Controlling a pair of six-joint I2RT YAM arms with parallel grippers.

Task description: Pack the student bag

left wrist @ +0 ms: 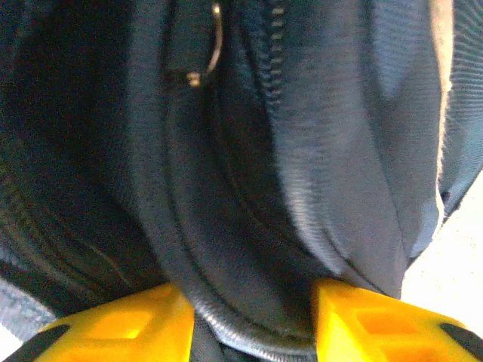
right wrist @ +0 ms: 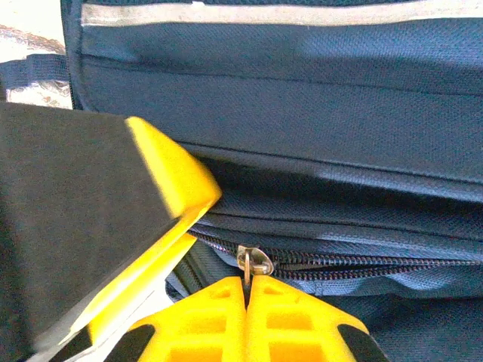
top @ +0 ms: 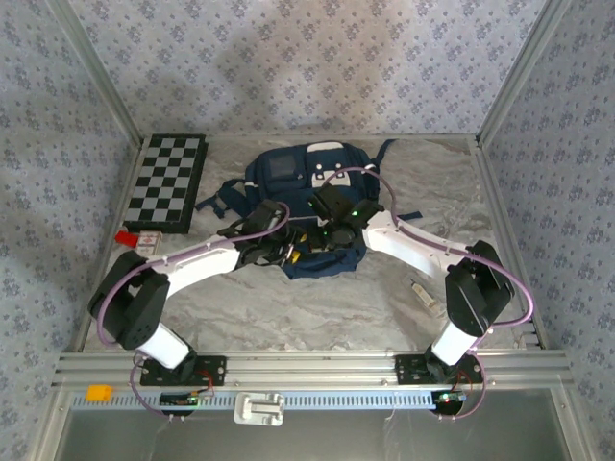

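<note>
Student bag [top: 306, 181], navy, lies directly ahead of both grippers. Left gripper [left wrist: 253, 309] is closing on a thick fold of its fabric between yellow fingers. Right gripper [right wrist: 247, 292], fingers pressed together, nips the metal zipper pull [right wrist: 253, 262] at its tips.

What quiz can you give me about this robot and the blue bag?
1. True or false: the black-and-white checkered folding board lies on top of the navy blue fabric backpack.
2. The right arm's jaws are shut on: A) the backpack's small metal zipper pull; B) a red pencil; C) the board.
3. Fill in: the thin stripe across the backpack is ____.
Key: 1 false, it lies beside the backpack; 2 A; 3 white.
</note>
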